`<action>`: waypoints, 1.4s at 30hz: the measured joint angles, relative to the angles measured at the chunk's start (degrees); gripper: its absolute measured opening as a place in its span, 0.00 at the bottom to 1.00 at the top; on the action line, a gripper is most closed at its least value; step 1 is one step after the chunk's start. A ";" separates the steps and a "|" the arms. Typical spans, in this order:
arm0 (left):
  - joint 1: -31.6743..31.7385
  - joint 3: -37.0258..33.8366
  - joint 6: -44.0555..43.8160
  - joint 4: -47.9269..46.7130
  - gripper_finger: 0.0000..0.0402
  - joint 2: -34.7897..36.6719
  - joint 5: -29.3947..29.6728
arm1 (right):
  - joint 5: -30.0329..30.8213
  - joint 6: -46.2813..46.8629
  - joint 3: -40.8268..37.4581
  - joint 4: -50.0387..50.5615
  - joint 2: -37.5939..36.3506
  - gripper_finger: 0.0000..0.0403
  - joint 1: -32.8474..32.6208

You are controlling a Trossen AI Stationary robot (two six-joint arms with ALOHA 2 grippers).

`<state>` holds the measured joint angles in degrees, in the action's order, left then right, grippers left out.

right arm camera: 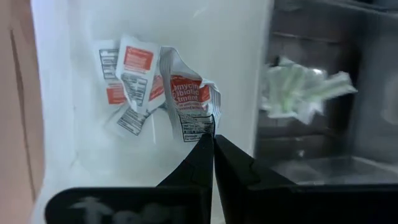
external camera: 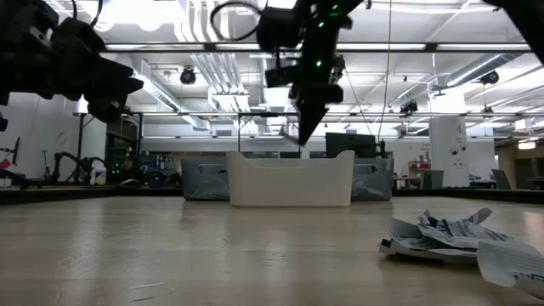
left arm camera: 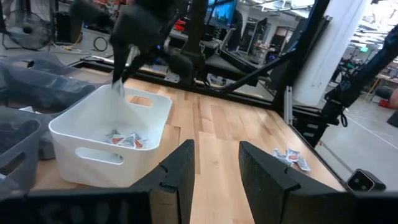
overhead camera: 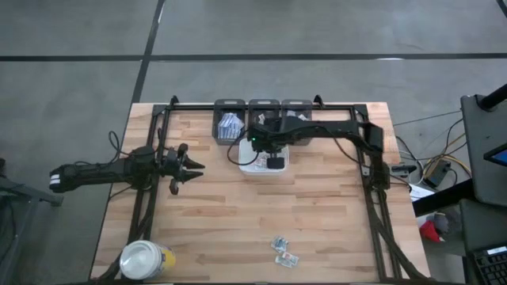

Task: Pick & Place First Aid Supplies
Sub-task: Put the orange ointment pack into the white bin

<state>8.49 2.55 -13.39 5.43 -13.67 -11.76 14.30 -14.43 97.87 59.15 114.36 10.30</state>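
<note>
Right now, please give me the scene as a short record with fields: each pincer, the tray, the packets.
right pincer: shut on a packet, above the white tray
left pincer: open, empty, at the table's left side
tray contents: several packets with red print
loose packets: small pile on the table near the front edge
yellow jar: front left corner

Small white packets w/ red/grey print: some piled in tray (right arm camera: 152, 87), few crumpled loose on table (overhead camera: 283, 252).

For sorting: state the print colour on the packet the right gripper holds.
Red and black on white packet; right wrist view, right gripper.
</note>
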 joint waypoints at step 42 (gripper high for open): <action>-0.02 0.00 -0.02 -0.04 0.30 0.02 1.36 | -10.42 -5.10 20.41 16.42 22.38 0.02 3.97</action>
<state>8.47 2.55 -13.41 5.39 -13.65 -10.39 3.88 -19.53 118.28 75.57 136.75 14.27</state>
